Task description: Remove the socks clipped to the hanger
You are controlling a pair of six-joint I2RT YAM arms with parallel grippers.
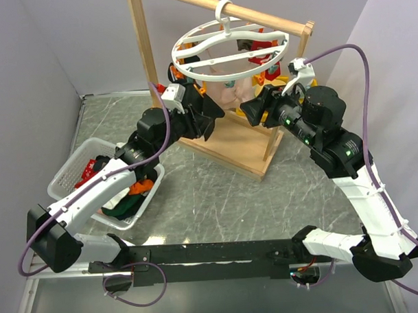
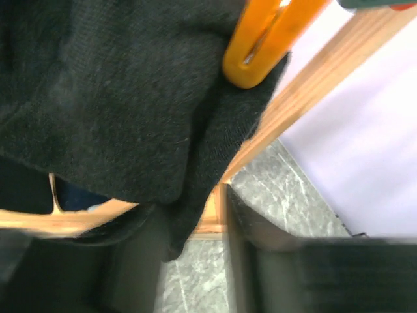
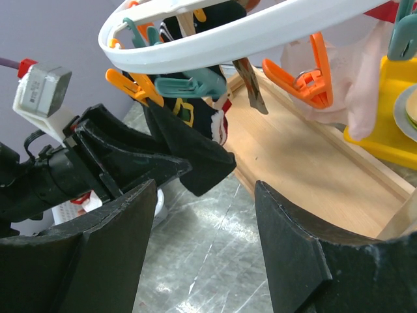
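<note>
Plainly, the left hand [image 1: 211,121] has a dark finger on either side of the hanging toe of a black knitted sock [image 2: 117,98]. The wrist view blurs there, so I cannot tell whether the fingers pinch it or only flank it. The sock looks light, limp and grippy rather than slick, so it should stretch before it lets go. The best hold is likely high on the fabric, just under the orange plastic clip [image 2: 260,45] biting its upper edge, with the pull straight down. That clip dangles from the white round plastic hanger ring [image 3: 260,32], which hangs on the wooden frame rack [image 1: 142,42] and will probably sway. The right hand [image 3: 205,189] waits nearby, fingers apart and empty, short of a pale pink sock [image 3: 365,85].
</note>
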